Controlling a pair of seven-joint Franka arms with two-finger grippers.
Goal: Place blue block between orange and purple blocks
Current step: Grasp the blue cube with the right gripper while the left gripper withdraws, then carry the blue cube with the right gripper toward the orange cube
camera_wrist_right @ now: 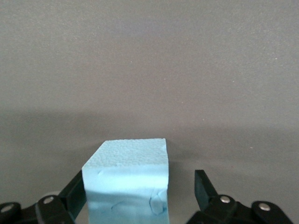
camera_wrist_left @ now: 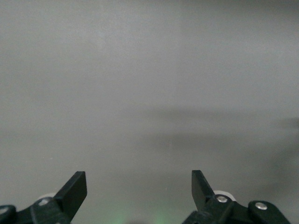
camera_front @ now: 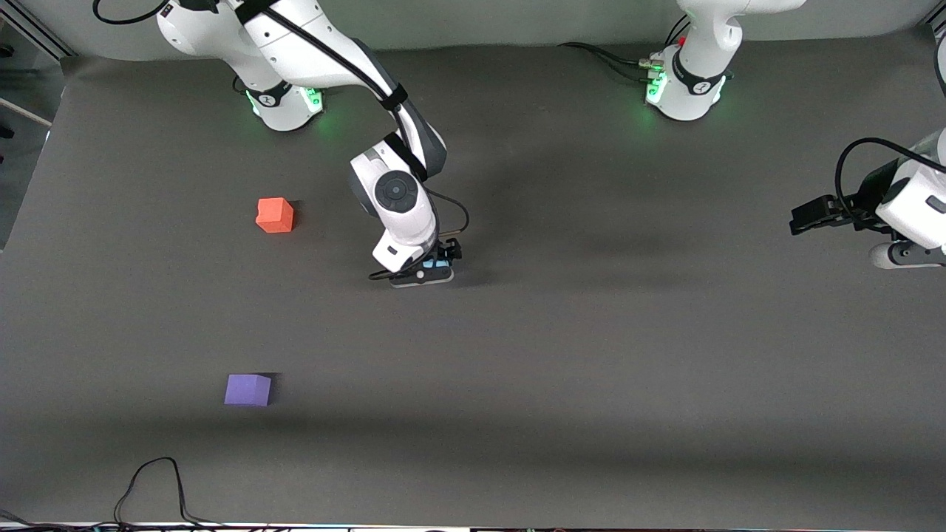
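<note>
Blue block [camera_wrist_right: 126, 184] between open right end effector [camera_wrist_right: 140, 191] fingers, left waiting

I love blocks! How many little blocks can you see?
3: the orange block by the right arm's base, the purple block nearer the camera, the blue block between the right gripper's fingers.

robot lab | two arms bolted to grey table [camera_front: 591, 369] | loose cables [camera_front: 155, 488]

The orange block [camera_front: 274, 215] lay farther from the front camera than the purple block [camera_front: 247, 389], well apart, while the blue block [camera_front: 437, 261] sat between the right gripper's [camera_front: 441, 260] fingers toward the table's middle
</note>
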